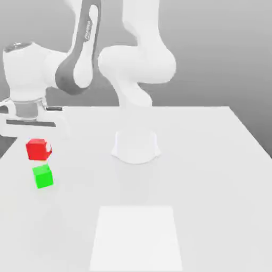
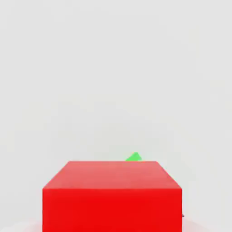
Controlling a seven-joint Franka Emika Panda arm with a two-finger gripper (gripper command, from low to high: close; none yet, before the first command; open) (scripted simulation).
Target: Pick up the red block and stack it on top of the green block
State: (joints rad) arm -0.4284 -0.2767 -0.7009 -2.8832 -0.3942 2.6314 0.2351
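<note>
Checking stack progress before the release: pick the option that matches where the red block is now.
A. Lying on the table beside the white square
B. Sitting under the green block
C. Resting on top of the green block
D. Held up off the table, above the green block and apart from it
D: in the exterior view the red block hangs under the hand with a gap of table showing between it and the green block below.

The white, grey-jointed arm (image 1: 79, 58) is bent toward the exterior view's left, its two-finger gripper (image 1: 38, 144) pointed downward and clamped on the small red cube (image 1: 37, 150).
</note>
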